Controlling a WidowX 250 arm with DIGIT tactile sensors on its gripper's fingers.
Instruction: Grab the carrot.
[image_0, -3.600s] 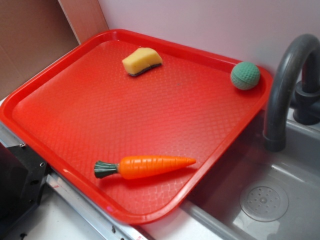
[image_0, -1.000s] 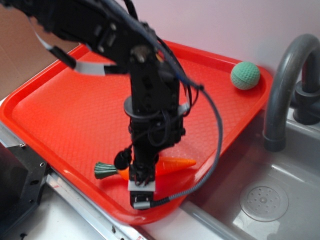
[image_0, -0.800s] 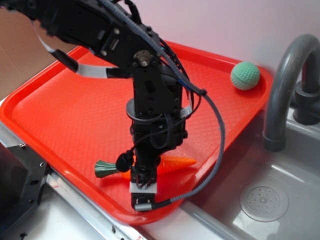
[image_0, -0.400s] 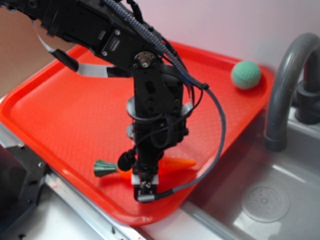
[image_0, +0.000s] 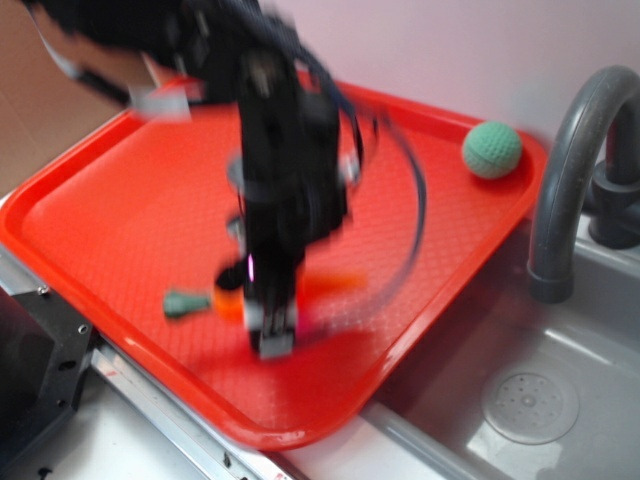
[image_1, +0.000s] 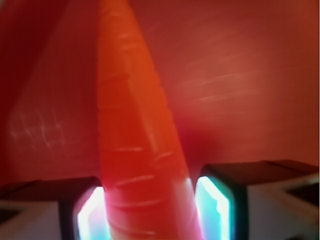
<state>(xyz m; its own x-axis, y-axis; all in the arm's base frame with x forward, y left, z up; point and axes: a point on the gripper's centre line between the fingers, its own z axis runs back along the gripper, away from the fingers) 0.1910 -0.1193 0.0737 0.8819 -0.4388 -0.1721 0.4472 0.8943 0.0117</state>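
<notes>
Carrot sits between the two fingers of the hand, which pinch its thick end over the red tray. Grasp looks made. Left: lifting clear. Exterior view is blurred; lift-off uncertain.

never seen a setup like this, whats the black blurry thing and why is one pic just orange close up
The black blurred shape is a robot arm, moving as the picture was taken. At its lower end is its tool, two fingers that pinch things. The exterior picture looks down from outside onto a red tray beside a grey sink with a faucet. A green ball sits in the tray's far corner. The wrist picture comes from a camera on the arm, looking along the fingers. The orange shape between them is a toy carrot, which the fingers seem to be gripping.
</notes>
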